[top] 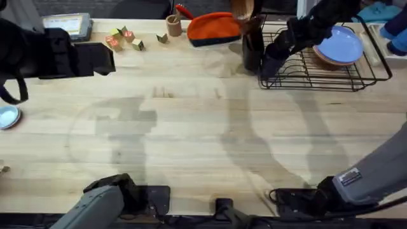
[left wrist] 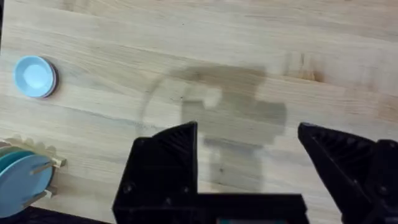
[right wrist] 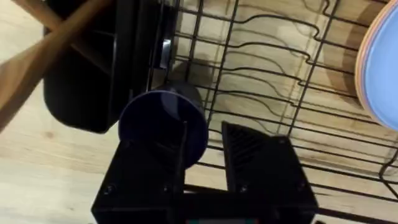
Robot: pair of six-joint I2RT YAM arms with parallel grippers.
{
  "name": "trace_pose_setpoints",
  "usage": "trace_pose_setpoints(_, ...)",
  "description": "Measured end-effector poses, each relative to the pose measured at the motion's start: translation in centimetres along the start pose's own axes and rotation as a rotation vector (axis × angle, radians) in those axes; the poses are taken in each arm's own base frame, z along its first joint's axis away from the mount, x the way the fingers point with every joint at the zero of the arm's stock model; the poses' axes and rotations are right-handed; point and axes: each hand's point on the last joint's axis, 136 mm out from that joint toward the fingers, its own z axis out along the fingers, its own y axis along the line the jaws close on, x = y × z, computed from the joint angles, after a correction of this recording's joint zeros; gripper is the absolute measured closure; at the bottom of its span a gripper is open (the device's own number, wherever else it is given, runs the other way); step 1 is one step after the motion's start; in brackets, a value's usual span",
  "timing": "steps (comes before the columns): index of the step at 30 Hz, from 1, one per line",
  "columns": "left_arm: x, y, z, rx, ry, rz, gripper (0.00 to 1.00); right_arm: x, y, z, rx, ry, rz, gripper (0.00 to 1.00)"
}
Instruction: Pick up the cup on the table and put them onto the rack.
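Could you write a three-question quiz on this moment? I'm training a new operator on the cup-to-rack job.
1. True or false: the right gripper is shut on the cup.
2. Which arm is at the rack? A) left B) right
3. Fill in: the left gripper hangs open over bare ____.

Key:
1. False: in the right wrist view the fingers are opening around the navy cup's wall at the rack's wire edge, beside the black utensil holder.
2. B: in the overhead view the right arm reaches to the rack's near-left corner, by the blue plate.
3. Table.
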Motion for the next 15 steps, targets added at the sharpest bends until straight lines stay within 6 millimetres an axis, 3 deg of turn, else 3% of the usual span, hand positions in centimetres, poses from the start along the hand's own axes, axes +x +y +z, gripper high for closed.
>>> trace_pose_setpoints(15,0.0,0.0,0.0,0.0,0.0,0.0,0.007,-0.7,0.0,-3.5,0.008,-0.085,-0.002,0.619)
